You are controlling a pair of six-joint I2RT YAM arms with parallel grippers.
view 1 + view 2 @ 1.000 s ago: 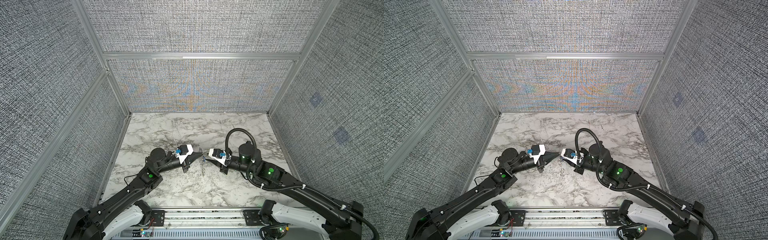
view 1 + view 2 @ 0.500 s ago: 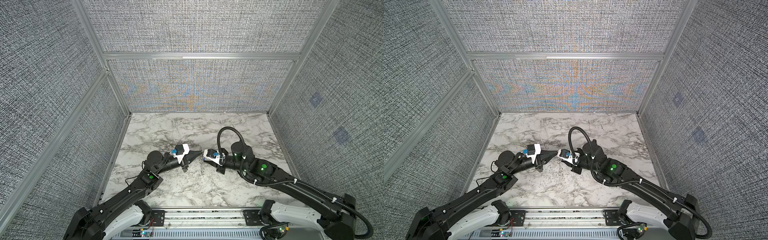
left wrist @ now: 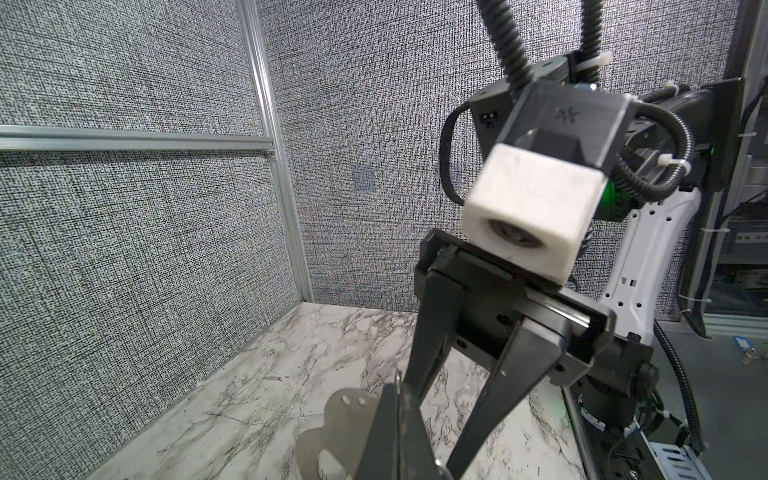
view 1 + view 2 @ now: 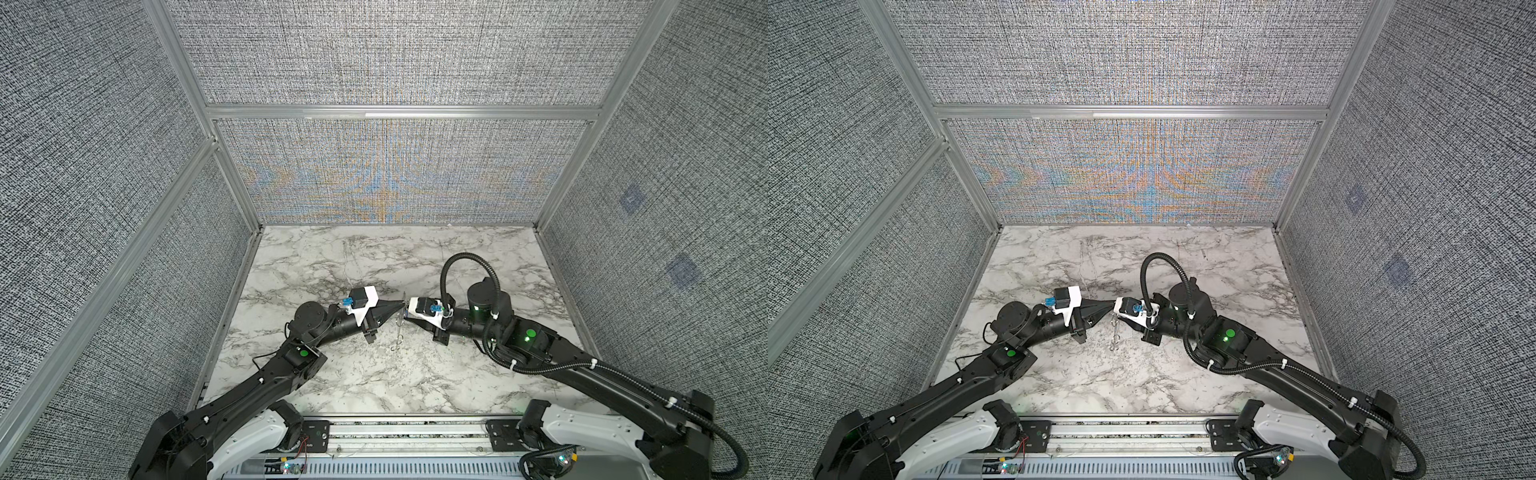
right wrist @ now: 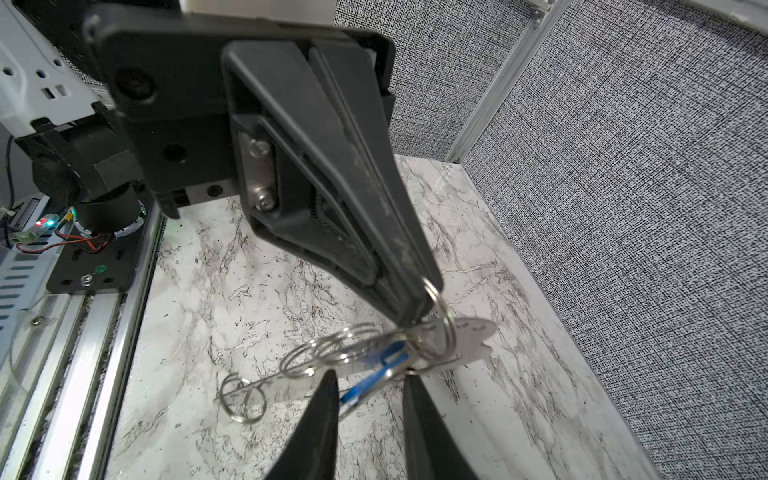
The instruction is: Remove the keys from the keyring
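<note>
**While the left tool (image 5: 415, 309) clamps a wire ring (image 5: 448, 328), the right tool (image 5: 370, 375) stands open**

Where the two arms meet, just below the middle of the frame in both top views, the tools stand tip to tip above the marble bench (image 4: 374, 257).

Left tool: the jaws are pressed together. The round wire ring juts out of their closed tip. The left wrist view shows a thin metal edge pinched between the fingers (image 3: 382, 436).

Keyring (image 5: 473, 334): a flat grey loop with small bumps along one edge. It sits just beside the left tool's tip, raised off the bench. In the left wrist view it lies close against the side of that tool. I cannot tell whether it is threaded on the wire ring or only touches it.

Chain of rings (image 5: 328, 351): it runs on from the wire ring. In a top view it reads as a thin bright line (image 4: 399, 330) dropping from the tips toward the lower edge of the frame. I cannot tell whether its last ring rests on the bench.

Blue-tagged key (image 5: 376, 365): it hangs in the same cluster, and only its blue tag shows clearly. The tag crosses the gap between the right tool's fingers (image 5: 324, 419).

Right tool: the fingers stand apart, and the left wrist view shows bench between them. I cannot tell whether either finger touches the tag.
</note>
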